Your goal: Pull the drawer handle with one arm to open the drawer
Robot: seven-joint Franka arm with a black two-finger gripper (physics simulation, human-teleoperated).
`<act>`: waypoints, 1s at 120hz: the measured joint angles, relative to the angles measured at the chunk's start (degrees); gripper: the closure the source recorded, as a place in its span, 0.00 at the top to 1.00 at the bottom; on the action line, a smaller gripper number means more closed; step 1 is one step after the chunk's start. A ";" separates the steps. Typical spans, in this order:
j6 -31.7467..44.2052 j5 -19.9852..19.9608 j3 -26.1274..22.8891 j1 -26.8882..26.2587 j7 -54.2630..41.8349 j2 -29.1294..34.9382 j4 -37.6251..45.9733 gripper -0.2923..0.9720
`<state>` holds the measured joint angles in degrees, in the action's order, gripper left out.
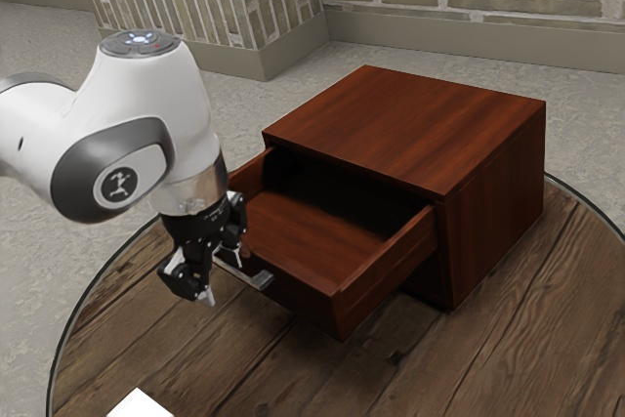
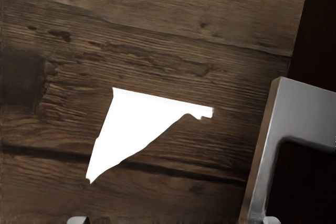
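A dark red wooden cabinet (image 1: 420, 134) stands on a round wooden table (image 1: 488, 339). Its drawer (image 1: 322, 241) is pulled partly out toward the exterior view's left, and the inside looks bare. A silver handle (image 1: 249, 274) runs along the drawer front. My black gripper (image 1: 195, 285) hangs at the handle's left end, just off the drawer's corner. In the wrist view the handle (image 2: 294, 129) lies close to one fingertip (image 2: 269, 219). The other fingertip (image 2: 77, 219) stands far from it, so the gripper is open.
A white object (image 1: 137, 405) lies at the table's front edge, below the gripper. In the wrist view a white patch (image 2: 136, 129) shows on the planks under the hand. The floor is grey stone, with brick walls behind.
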<state>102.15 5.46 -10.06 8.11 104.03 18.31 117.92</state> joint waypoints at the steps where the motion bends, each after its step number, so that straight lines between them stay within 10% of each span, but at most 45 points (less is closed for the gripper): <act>1: -0.03 -0.11 0.00 0.01 -0.01 0.01 -0.01 0.51; 120: -4.95 -4.92 0.04 -0.29 -2.19 -0.15 -5.54 0.64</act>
<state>97.20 0.54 -10.02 7.82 101.84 18.16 112.39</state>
